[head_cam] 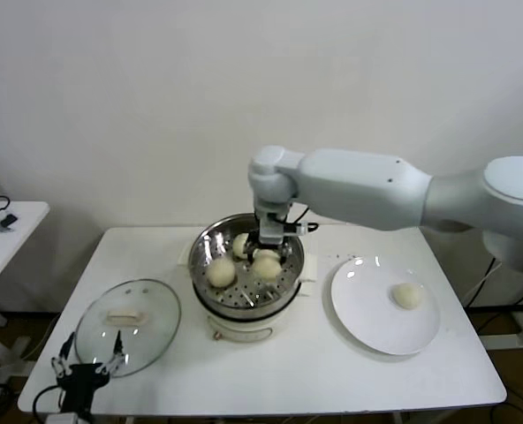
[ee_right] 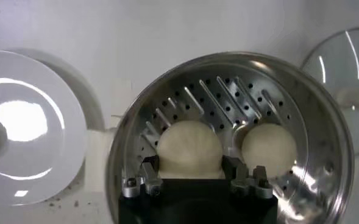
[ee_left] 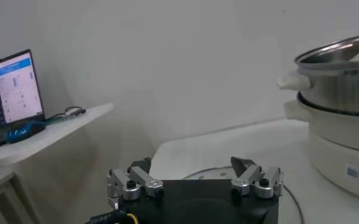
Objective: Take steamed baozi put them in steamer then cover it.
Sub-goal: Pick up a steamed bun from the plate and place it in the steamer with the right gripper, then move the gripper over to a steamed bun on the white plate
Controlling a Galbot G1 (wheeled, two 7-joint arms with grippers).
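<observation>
The steamer stands mid-table on its white pot base. Three steamed baozi lie in it: one on the left, one at the back and one under my right gripper. In the right wrist view my right gripper is shut on that baozi, with a second one beside it. Another baozi rests on the white plate. The cover lies flat at the front left. My left gripper hangs open over its near edge.
A side table with a laptop stands off the robot's left. The wall runs close behind the table. From the left wrist view the steamer shows some way off beyond the cover.
</observation>
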